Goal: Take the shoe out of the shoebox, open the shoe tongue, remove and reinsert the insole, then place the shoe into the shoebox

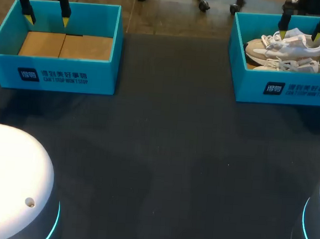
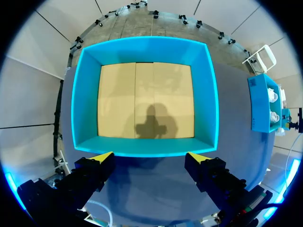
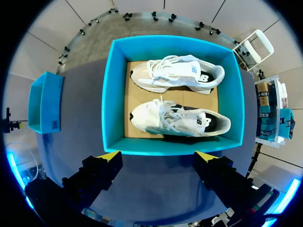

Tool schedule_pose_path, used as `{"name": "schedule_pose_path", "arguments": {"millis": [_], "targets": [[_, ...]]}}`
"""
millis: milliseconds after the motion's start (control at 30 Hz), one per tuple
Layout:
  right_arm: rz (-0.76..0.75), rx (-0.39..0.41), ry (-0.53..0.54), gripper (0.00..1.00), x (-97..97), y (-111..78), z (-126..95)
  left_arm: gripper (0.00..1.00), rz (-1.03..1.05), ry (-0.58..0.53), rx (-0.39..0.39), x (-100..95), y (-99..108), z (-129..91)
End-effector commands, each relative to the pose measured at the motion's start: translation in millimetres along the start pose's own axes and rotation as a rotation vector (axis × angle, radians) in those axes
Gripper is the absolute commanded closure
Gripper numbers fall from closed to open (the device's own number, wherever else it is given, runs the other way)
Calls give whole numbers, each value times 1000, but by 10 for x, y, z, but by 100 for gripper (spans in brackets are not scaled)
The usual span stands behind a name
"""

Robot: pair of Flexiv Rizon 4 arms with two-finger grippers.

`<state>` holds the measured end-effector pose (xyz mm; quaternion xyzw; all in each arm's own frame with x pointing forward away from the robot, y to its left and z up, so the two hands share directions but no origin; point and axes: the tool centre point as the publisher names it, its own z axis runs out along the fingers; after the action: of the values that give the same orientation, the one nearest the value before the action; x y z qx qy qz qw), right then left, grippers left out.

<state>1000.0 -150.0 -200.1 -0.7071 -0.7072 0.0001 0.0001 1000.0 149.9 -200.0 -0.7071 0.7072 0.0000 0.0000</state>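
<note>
Two white and beige shoes lie side by side in the blue shoebox (image 1: 245,87) at the table's far right. One shoe (image 3: 177,74) lies at the box's far side, the other shoe (image 3: 180,120) nearer my right gripper (image 3: 157,157). That gripper (image 1: 304,35) hangs open above the box, with nothing between its fingers. At the far left stands a second blue shoebox (image 1: 97,76) holding only its brown cardboard floor (image 2: 146,99). My left gripper (image 2: 149,156) hangs open above its near wall, also seen from the head view as the left gripper (image 1: 46,16).
Dark table cloth (image 1: 163,153) stretches between and in front of the two boxes. My two white arm bases (image 1: 11,180) rise at the near corners, left and right.
</note>
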Motion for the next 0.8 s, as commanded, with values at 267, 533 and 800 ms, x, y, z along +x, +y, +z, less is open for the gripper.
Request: {"name": "schedule_pose_path", "arguments": {"millis": [267,533,800], "targets": [[0,0,0,0,0,0,0,0,0,0,0,0,0,0],[-2,1,1,0,0,0,0,0,0,0,0,0,0,0],[-10,-25,-39,0,-405,-26,88,0,0,0,0,0,0,0]]}}
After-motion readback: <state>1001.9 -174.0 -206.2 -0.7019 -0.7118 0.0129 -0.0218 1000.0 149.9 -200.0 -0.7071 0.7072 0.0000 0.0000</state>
